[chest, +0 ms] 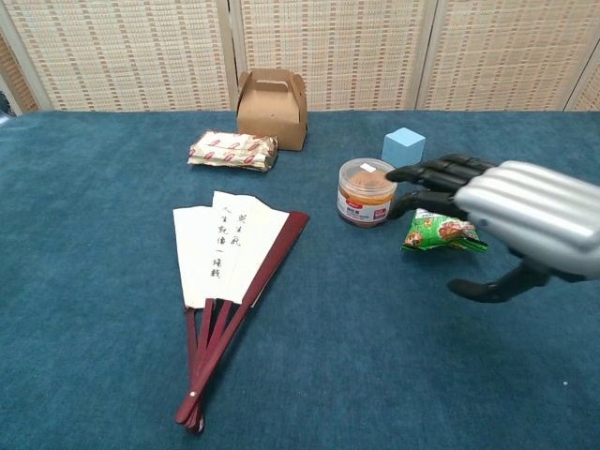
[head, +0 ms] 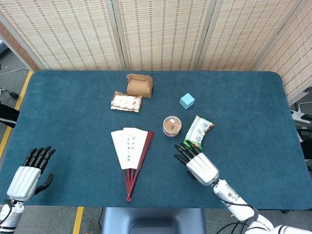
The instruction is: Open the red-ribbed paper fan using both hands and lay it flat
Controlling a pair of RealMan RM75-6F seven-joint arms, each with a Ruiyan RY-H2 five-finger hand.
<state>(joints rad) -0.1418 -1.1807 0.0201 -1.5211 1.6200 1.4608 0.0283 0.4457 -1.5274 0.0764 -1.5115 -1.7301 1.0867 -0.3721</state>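
The paper fan [head: 130,151] [chest: 228,272] lies partly spread on the blue table, white leaf with black writing pointing away, dark red ribs meeting at a pivot near the front edge. My right hand [head: 197,163] [chest: 506,211] hovers to the right of the fan, fingers stretched out and apart, holding nothing. It partly covers the green snack bag in the chest view. My left hand [head: 29,172] stays at the front left corner, fingers apart and empty, well away from the fan. It shows only in the head view.
A brown paper box [head: 139,85], a red-and-white wrapped packet [head: 126,102], a light blue cube [head: 187,101], a round clear tub with brown contents [head: 171,126] and a green snack bag [head: 197,132] lie behind and right of the fan.
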